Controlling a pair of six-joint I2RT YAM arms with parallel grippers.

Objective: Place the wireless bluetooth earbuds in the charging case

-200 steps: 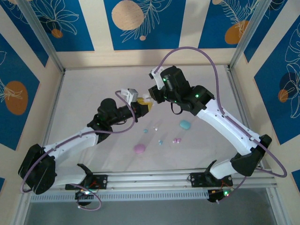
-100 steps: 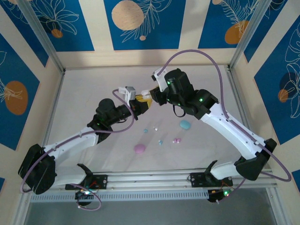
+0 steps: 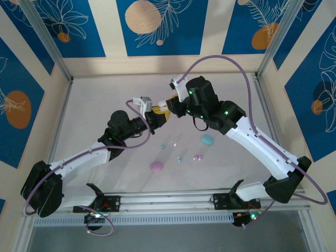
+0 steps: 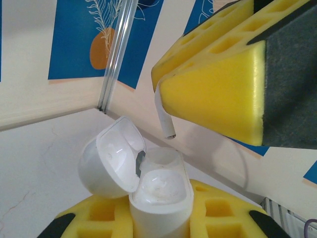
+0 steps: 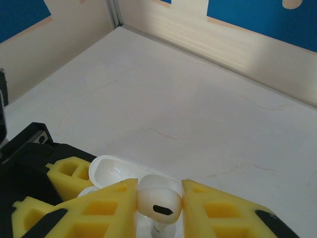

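Pinching a white earbud [image 5: 157, 203], right hand [image 5: 159, 192] hovers seemingly just above open case [image 4: 161, 193].

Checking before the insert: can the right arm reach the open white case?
Probably yes: the left gripper holds the case, lid swung back, and nothing sits between it and the earbud in the right gripper.

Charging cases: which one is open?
The white case, clamped in the left gripper, lid flipped back; the teal case and pink case lie on the table, seemingly shut.
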